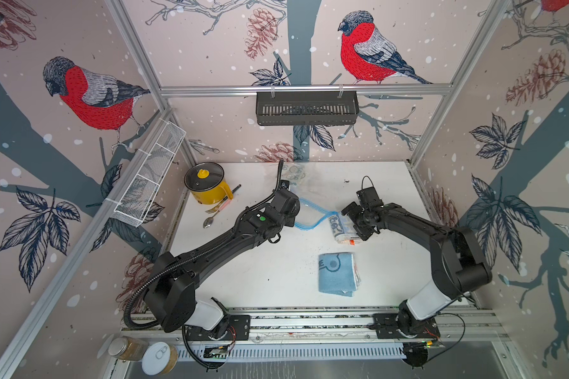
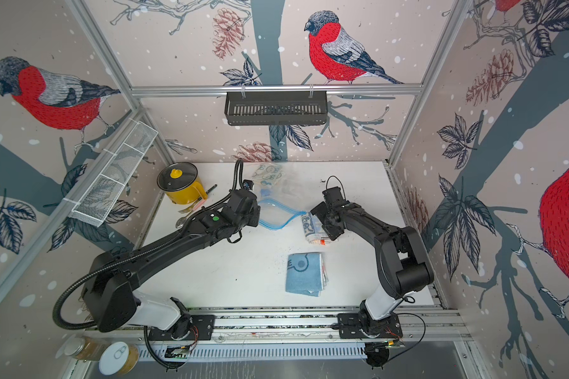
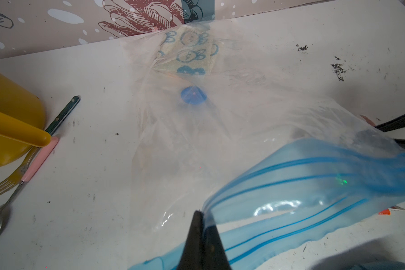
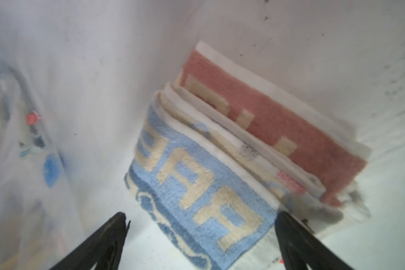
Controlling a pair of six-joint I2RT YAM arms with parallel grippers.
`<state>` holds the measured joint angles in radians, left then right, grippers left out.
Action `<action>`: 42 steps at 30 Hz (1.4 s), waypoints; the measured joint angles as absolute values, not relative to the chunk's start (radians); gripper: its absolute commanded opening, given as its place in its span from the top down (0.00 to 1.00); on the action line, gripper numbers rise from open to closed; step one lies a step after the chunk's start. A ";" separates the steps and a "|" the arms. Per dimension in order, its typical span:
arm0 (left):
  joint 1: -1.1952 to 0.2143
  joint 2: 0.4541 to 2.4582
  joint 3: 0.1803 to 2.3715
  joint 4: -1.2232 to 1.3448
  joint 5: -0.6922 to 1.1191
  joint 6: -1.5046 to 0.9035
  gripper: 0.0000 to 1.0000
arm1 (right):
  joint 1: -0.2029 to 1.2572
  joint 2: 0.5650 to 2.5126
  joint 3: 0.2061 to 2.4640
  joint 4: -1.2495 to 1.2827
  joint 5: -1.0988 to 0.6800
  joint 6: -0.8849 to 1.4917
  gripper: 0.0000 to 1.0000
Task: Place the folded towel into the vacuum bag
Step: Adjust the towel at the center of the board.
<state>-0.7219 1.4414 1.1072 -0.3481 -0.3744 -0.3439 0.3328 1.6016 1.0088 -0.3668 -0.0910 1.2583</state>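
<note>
The clear vacuum bag (image 1: 309, 210) (image 2: 278, 215) lies on the white table, its round blue valve (image 3: 193, 94) on top and a patterned towel (image 3: 189, 53) inside at its far end. My left gripper (image 3: 202, 214) is shut on the bag's blue zip strip (image 3: 302, 187) and holds that edge lifted, so the mouth gapes. A folded towel (image 1: 340, 228) (image 4: 197, 177), blue, cream and pink, lies at the mouth. My right gripper (image 4: 200, 215) is open, one finger on each side of this towel's near end. Whether the towel's far end is inside the bag, I cannot tell.
A second folded blue towel (image 1: 337, 274) (image 2: 306, 274) lies nearer the front rail. A yellow pot (image 1: 207, 185) with cutlery (image 1: 216, 210) beside it stands at the back left. A black basket (image 1: 306, 108) and a white wire basket (image 1: 148, 177) hang on the walls.
</note>
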 measured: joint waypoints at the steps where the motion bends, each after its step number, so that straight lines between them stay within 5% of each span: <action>1: -0.722 1.439 1.105 -0.348 -0.378 -0.344 1.00 | 0.331 1.583 1.026 -0.379 -0.075 1.256 0.00; 13: -0.720 1.427 1.100 -0.348 -0.392 -0.350 1.00 | 0.343 1.624 1.169 -0.506 0.038 0.648 0.05; 24: -0.719 1.422 1.099 -0.348 -0.391 -0.352 1.00 | 0.385 1.766 1.139 -0.523 0.051 0.418 0.09; 32: -0.719 1.422 1.099 -0.348 -0.392 -0.359 1.00 | 0.371 1.861 1.184 -0.532 0.015 0.444 0.21; 42: -0.719 1.413 1.099 -0.348 -0.389 -0.363 1.00 | 0.342 1.760 1.043 -0.394 -0.030 0.818 0.16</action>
<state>-0.7189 1.4132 1.0988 -0.3477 -0.3889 -0.3626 0.3416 1.7599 1.0428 -0.3943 -0.0303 0.8185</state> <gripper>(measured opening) 0.049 0.825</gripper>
